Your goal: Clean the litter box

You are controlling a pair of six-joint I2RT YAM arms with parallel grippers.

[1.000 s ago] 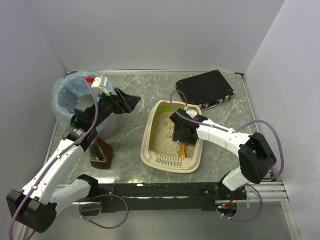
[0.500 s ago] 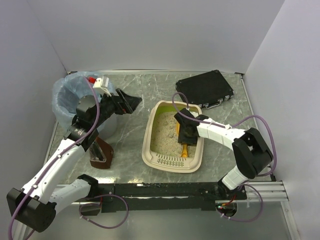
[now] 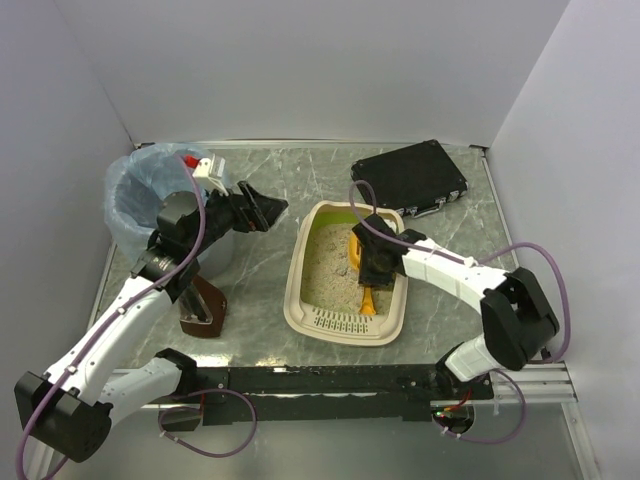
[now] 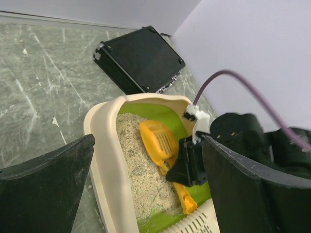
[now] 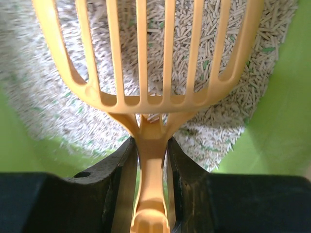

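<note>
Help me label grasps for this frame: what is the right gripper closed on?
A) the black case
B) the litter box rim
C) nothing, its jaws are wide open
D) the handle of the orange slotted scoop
D: in the right wrist view the right gripper has its fingers pressed against both sides of the orange scoop handle, above the granules in the litter box.

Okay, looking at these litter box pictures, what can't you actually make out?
Bin contents: top view, the left arm covers part of its mouth.
Brown object: top view, partly under that arm, so I cannot identify it.
Scoop handle end: right wrist view, cut off by the bottom edge below the right end effector.
Waste in the litter box: too small in the top view, blurred in the right wrist view.
</note>
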